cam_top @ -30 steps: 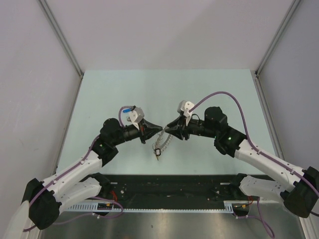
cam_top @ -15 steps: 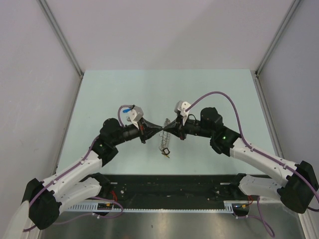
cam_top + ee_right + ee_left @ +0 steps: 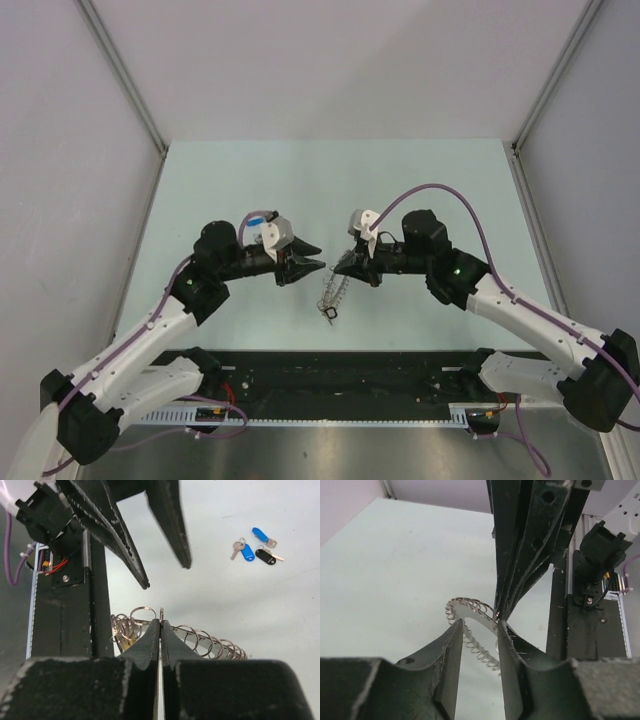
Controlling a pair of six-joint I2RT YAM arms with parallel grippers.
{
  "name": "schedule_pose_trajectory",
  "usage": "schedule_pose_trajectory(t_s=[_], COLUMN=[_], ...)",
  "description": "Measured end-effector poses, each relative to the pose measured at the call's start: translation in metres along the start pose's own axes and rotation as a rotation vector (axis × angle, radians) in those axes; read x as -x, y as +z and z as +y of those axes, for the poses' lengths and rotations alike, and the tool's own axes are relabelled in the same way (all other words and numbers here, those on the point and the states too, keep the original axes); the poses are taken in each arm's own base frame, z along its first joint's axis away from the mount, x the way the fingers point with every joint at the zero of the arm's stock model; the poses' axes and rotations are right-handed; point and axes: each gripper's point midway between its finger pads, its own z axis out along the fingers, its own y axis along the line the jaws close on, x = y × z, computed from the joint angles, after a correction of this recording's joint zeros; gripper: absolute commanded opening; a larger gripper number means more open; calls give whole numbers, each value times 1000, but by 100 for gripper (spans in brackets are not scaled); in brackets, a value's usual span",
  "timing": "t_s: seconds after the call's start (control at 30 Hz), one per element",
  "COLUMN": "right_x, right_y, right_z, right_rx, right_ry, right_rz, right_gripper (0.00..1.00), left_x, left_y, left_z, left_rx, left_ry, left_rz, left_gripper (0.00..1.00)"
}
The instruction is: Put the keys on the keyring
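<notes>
The keyring [image 3: 333, 292], a limp silvery loop edged with small wire rings, hangs from my right gripper [image 3: 340, 267], which is shut on its top edge [image 3: 160, 621]. A yellow bit [image 3: 127, 641] shows among the rings, and something small dangles at the loop's low end [image 3: 328, 312]. My left gripper [image 3: 312, 262] stands open just left of the right one. In the left wrist view its jaws [image 3: 479, 625] straddle the keyring [image 3: 476, 649] without gripping it. Three keys [image 3: 254, 547], two with blue heads and one black, lie on the table beyond.
The pale green table [image 3: 250, 180] is walled by grey panels on three sides. A black rail with cabling [image 3: 340, 375] runs along the near edge between the arm bases.
My left gripper opened, let go of the keyring and rose a little. My right gripper closed on the ring's top; the loop now hangs from it alone.
</notes>
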Motion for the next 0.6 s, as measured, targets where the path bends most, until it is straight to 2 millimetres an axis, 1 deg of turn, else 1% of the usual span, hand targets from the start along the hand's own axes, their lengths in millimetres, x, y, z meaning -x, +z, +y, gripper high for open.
schedule_pose_trajectory(t_s=[0.1, 0.13, 0.2, 0.27, 0.43, 0.6], right_x=[2, 4, 7, 6, -2, -9], right_y=[-4, -5, -7, -7, -4, -2], right_z=[5, 5, 8, 10, 14, 15], right_rx=[26, 32, 44, 55, 78, 89], right_ry=[-22, -32, -47, -53, -55, -56], right_rz=[31, 36, 41, 54, 94, 119], right_gripper=[0, 0, 0, 0, 0, 0], left_x=[11, 14, 14, 9, -11, -18], left_y=[0, 2, 3, 6, 9, 9], left_z=[-5, -7, -10, -14, -20, -25], left_rx=[-72, -94, -143, -191, -281, -316], left_ry=[79, 98, 115, 119, 79, 59], left_rz=[42, 50, 74, 104, 179, 207], left_gripper=[48, 48, 49, 48, 41, 37])
